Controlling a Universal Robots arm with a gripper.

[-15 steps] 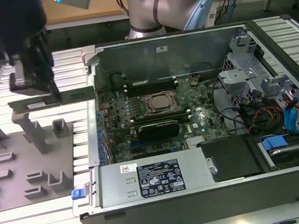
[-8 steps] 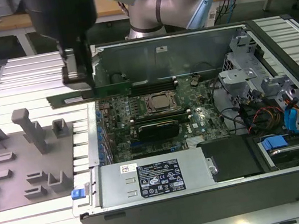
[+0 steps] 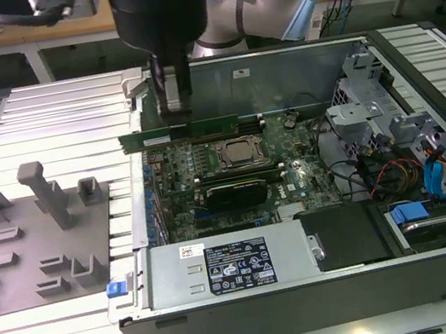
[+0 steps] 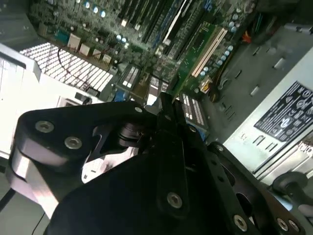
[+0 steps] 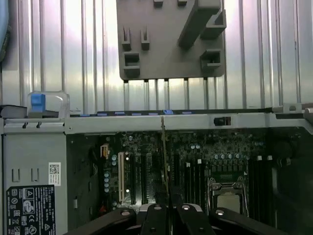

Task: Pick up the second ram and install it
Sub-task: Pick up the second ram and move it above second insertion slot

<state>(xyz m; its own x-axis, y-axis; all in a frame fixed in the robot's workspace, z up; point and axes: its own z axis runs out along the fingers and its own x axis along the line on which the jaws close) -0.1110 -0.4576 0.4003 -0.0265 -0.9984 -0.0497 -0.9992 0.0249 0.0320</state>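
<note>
gripper: clenched on the second ram, pinching its top edge near mid-length, fingers pointing straight down from the arm.
second ram: held on edge and level over the far side of the motherboard, at ten o'clock of the processor socket in the exterior view; edge-on as a thin line ahead of the fingers in the first wrist view.
seating: cannot tell whether touching a slot or just above one.
motherboard: flat on the floor of the open computer case.
processor socket: near the board's middle, close to the stick.
black ribbed block: at six o'clock of the socket, just beside it.
power supply: along the case's six o'clock side.
grey tray: on the slatted table, at nine o'clock of the case, pegs upright, well apart from the gripper.
</note>
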